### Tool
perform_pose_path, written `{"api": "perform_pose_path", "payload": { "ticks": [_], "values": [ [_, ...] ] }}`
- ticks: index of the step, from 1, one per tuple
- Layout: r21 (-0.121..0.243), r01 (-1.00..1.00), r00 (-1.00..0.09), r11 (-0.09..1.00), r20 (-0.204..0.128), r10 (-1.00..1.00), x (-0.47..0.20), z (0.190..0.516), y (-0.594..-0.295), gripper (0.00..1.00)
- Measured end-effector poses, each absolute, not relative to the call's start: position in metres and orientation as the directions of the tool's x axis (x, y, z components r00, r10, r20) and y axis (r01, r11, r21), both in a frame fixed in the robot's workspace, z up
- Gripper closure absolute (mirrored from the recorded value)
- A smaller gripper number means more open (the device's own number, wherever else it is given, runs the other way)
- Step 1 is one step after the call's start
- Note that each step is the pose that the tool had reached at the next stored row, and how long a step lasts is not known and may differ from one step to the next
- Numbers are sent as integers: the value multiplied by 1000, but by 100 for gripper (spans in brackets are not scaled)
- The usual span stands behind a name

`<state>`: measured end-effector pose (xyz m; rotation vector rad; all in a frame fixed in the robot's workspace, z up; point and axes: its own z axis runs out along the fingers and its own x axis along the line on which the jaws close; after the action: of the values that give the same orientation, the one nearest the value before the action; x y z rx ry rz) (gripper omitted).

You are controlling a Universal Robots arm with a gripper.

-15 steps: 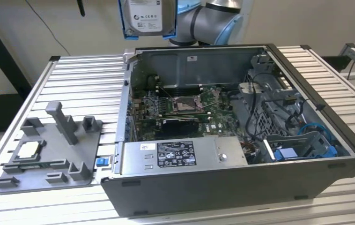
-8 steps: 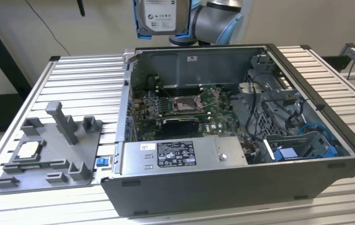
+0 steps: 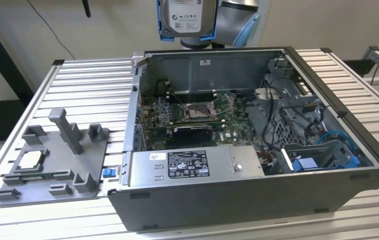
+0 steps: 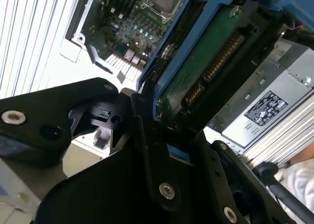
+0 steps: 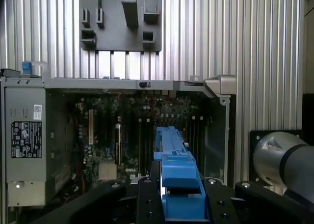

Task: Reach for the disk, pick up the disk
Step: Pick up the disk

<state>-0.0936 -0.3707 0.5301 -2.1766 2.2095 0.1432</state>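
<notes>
Above the far edge of the open computer case, the disk hangs upright in the air, label facing the exterior camera, its blue bracket showing down the side toward the exterior view's left. In the second wrist view the pincer is closed on the disk at its upper end, black fingers clamped against the bracket and the green circuit board; in the first wrist view the blue bracket stands edge-on between the black finger links.

The disk looks rigid and fairly dense for its size, a metal-bodied slab that will not flex. The plastic bracket is the gentler place to hold (it gives a little and offers grip); the bare circuit board and connector pins are probably fragile and better left unsqueezed. The smooth metal faces may be slippery, so a grip across the bracket's edges seems safest.

On the desk, at the exterior view's left, lies a grey fixture tray.
</notes>
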Motion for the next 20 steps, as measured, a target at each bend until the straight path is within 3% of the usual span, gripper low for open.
{"api": "perform_pose_path", "payload": {
  "ticks": [20],
  "values": [
    [41,-999,-17,13,-93,-996,-28,530,-371,100]
  ]
}}
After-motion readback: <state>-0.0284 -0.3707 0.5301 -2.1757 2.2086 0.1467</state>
